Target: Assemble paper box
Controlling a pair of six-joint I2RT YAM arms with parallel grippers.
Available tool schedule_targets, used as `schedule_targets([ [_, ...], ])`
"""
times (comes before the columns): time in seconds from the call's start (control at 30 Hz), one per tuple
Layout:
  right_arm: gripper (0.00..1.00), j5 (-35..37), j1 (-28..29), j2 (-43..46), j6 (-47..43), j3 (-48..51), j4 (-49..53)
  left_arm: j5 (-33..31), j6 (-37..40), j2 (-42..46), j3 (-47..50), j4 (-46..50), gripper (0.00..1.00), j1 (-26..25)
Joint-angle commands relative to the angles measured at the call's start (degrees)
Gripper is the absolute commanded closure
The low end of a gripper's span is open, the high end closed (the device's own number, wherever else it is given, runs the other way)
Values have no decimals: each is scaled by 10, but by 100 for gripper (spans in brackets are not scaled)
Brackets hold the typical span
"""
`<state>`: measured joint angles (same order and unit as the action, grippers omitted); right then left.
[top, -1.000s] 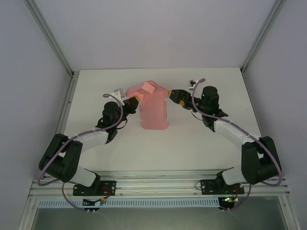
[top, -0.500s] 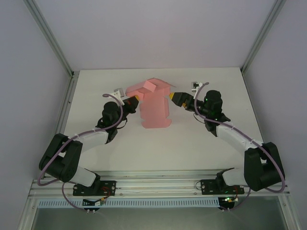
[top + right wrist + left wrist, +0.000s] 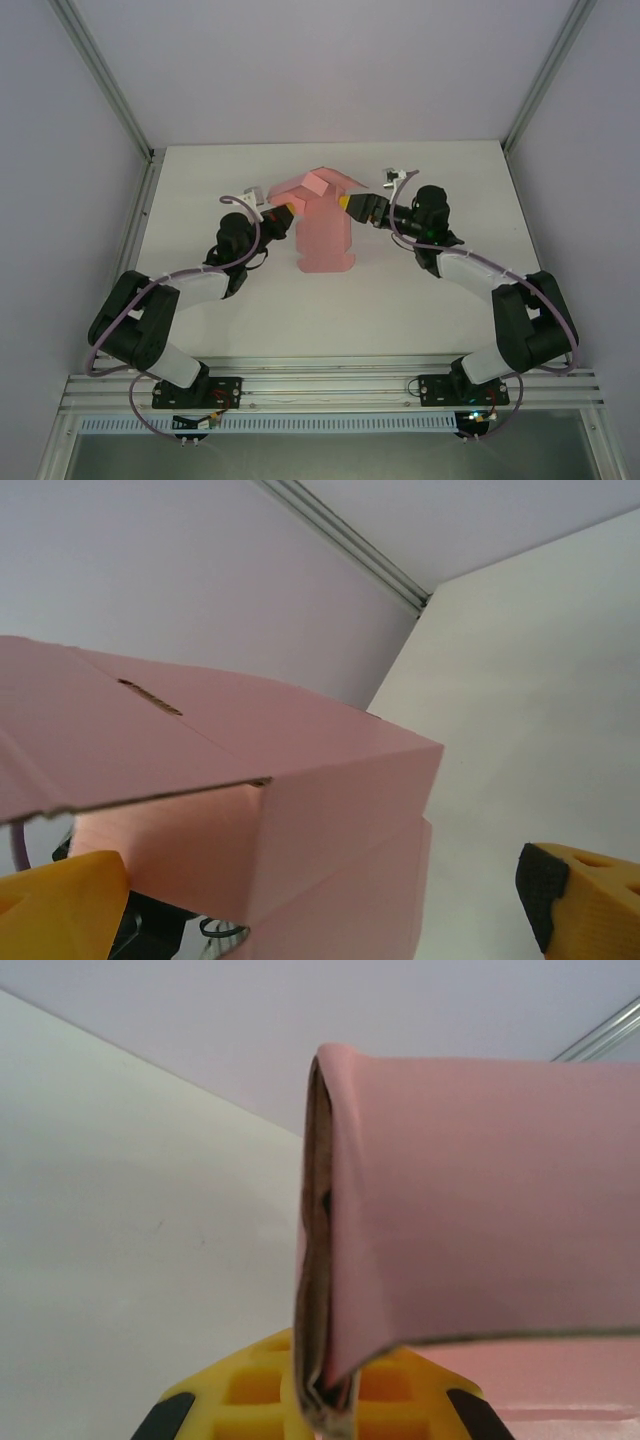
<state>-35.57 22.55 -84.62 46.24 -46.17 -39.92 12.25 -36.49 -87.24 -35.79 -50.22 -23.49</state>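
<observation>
1. Jaws of left gripper [image 3: 283, 210] clenched on the paper box's [image 3: 325, 235] folded left edge.
2. Right gripper [image 3: 345, 203] spread wide at the box's right side, grasping nothing.
3. Box held up off table [image 3: 200, 180] by left gripper.
4. Step, as judged: folding walls. Next: right jaws must seat around the right flap, then close.

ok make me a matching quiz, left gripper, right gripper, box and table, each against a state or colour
Column 1:
1 left gripper
2 right gripper
3 box
4 table

Column 2:
a white
b open
c shut on the box
d pink

Pairs: 1-c; 2-b; 3-d; 4-a
</observation>
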Motion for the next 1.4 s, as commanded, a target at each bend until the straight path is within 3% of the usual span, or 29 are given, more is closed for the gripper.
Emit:
schedule_targets([
  [0.0, 0, 46, 17, 4, -71, -30, 74, 25, -7, -8, -10, -48, 100, 3],
  [0.13, 0, 168, 56, 9, -164, -58, 223, 33, -16, -8, -10, -65, 100, 3],
  [0.23, 0, 213, 75, 8, -192, -67, 274, 38, -19, -6, -11, -67, 100, 3],
  [0.43, 0, 225, 76, 53, -202, -55, 282, 23, -13, 0, -7, -51, 100, 4],
  [0.67, 0, 237, 75, 214, -268, -40, 385, 17, 10, 8, -1, -11, 100, 8],
  [0.8, 0, 264, 69, 309, -311, -47, 491, 51, 31, 13, 6, -19, 100, 14],
  [0.9, 0, 284, 18, 348, -305, -49, 509, 91, 49, 16, 8, -26, 100, 16],
  [1.0, 1, 165, -86, 322, -325, -88, 514, 138, 55, 16, 7, -49, 100, 16],
  [1.1, 15, 52, -142, 243, -352, -181, 571, 160, 56, 16, 3, -53, 100, 17],
  [1.2, 37, -94, -139, 178, -400, -240, 590, 145, 57, 16, 7, -52, 100, 17],
  [1.27, 41, -161, -112, 151, -458, -258, 606, 143, 54, 15, 8, -53, 100, 17],
  [1.37, 39, -116, -47, 127, -584, -281, 673, 152, 53, 15, 1, -49, 100, 17],
])
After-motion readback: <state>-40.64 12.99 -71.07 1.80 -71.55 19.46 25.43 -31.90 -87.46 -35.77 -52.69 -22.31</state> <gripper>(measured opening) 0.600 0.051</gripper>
